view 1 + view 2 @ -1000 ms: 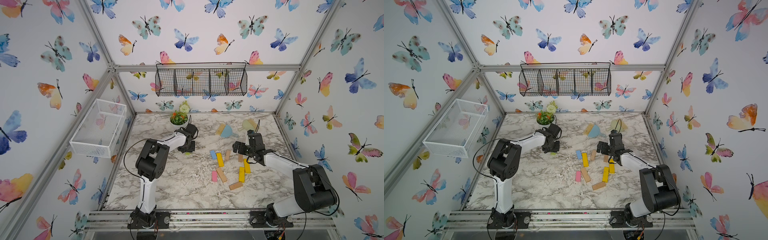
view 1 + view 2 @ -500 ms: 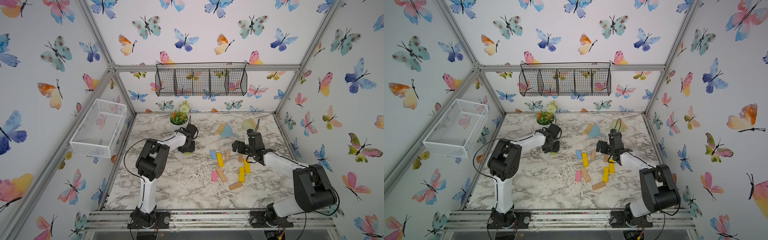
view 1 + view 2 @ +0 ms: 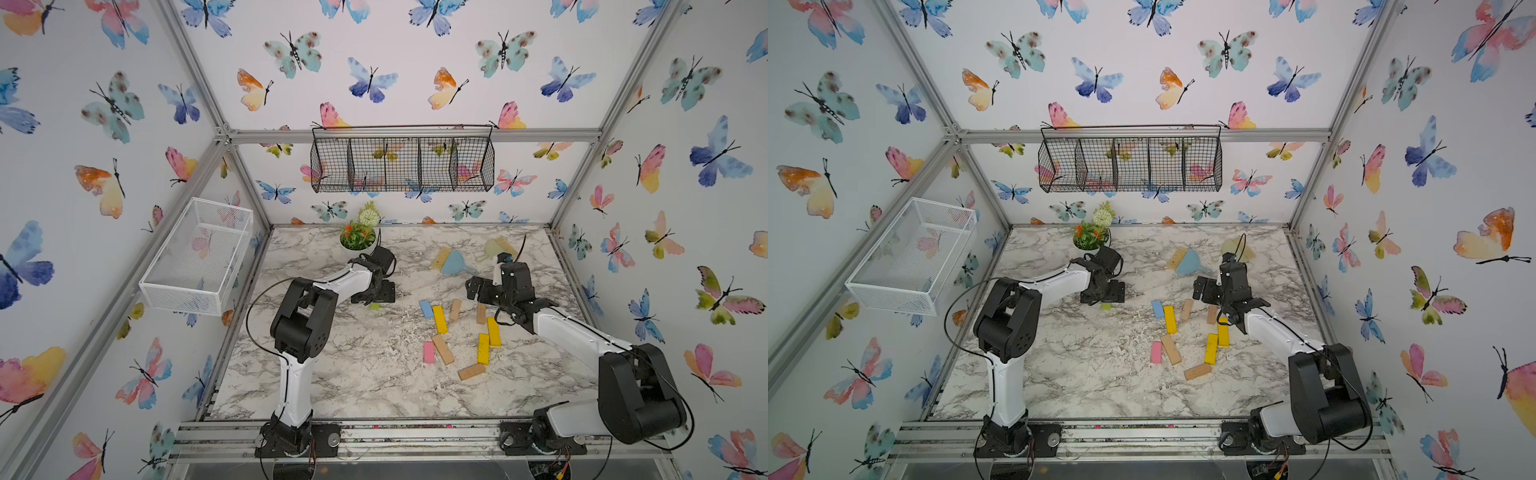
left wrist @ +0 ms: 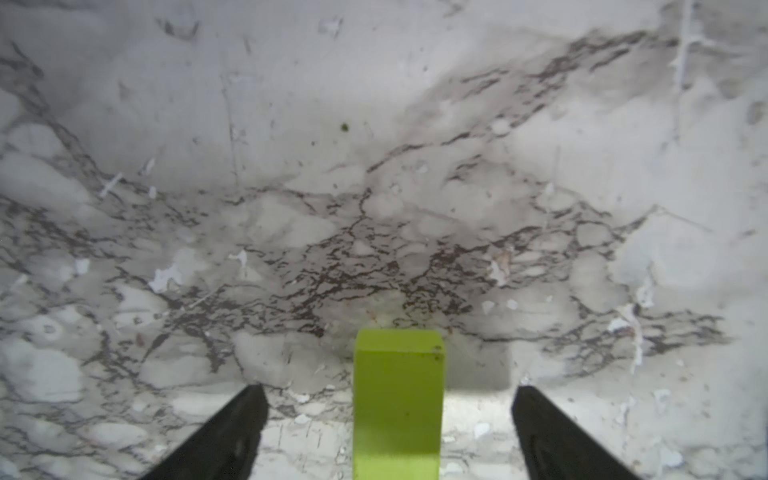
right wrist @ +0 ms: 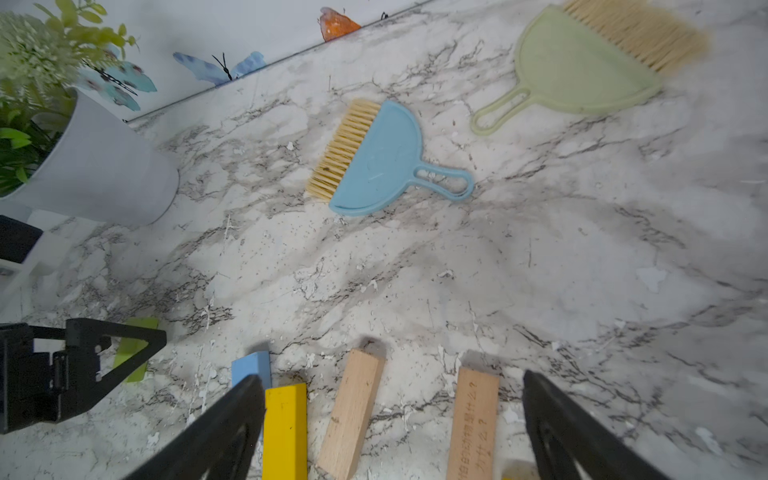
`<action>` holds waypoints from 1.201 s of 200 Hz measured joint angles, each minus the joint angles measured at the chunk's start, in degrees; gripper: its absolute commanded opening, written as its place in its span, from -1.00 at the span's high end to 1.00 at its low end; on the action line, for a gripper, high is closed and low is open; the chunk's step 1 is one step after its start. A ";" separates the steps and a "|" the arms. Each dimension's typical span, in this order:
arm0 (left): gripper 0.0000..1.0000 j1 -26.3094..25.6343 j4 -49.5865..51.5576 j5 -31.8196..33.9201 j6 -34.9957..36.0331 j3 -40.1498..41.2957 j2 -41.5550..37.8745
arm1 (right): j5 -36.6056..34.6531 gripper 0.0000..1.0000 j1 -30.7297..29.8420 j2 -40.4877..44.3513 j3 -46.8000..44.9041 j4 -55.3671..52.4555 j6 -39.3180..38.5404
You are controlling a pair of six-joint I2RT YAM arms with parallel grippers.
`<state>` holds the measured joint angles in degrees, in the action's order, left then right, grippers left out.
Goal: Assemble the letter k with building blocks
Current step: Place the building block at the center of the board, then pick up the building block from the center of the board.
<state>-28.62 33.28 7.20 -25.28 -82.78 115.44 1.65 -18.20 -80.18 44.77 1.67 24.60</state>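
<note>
A lime-green block [image 4: 397,407] lies on the marble table [image 3: 353,374] between the two black fingers of the left gripper [image 4: 388,390]. The gripper is spread wide, with a clear gap on each side of the block, so it grips nothing. In both top views this block sits alone on the left arm's side, well apart from the rest (only its end pokes out past the gripper there). The other blocks lie flat in a loose scatter toward the right arm. A light-blue block [image 3: 426,309] is just beside a yellow block [image 3: 439,320], with two wooden blocks [image 3: 456,310] next to them. Nearer the front are two more yellow ones, a pink block [image 3: 429,352] beside a wooden one, and one last wooden one. The right gripper [image 5: 392,380] hangs over the far end of this scatter, wide open and empty. Behind it lie a blue brush [image 3: 451,262] and a green brush [image 3: 494,248], and a potted plant [image 3: 358,239] stands near the back wall.
</note>
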 measured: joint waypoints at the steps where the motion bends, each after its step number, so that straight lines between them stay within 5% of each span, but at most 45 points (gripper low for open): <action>1: -0.97 0.00 0.00 0.00 0.00 0.00 0.00 | 0.04 -0.88 -0.07 0.07 0.04 0.00 -0.02; 59: -0.97 3.85 -9.35 -8.04 -0.96 5.68 -19.45 | -1.53 -0.50 -11.32 -8.63 14.19 -6.43 -3.80; 95: -0.98 9.75 -11.15 -10.45 0.52 5.73 -23.23 | -1.79 -0.41 -16.70 -19.04 20.52 -11.54 -4.94; 143: -0.96 11.13 -11.26 -8.48 3.72 9.38 -26.95 | -1.55 -0.37 -17.90 -29.57 27.78 -18.36 -6.49; 240: -0.96 12.04 -13.40 -6.32 5.35 17.11 -33.44 | -1.51 -0.21 -19.04 -36.46 35.67 -26.43 -9.31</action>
<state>-16.58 19.88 0.89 -19.92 -65.67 82.00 0.14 -37.23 -116.64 80.44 -24.75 15.29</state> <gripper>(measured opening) 0.984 0.608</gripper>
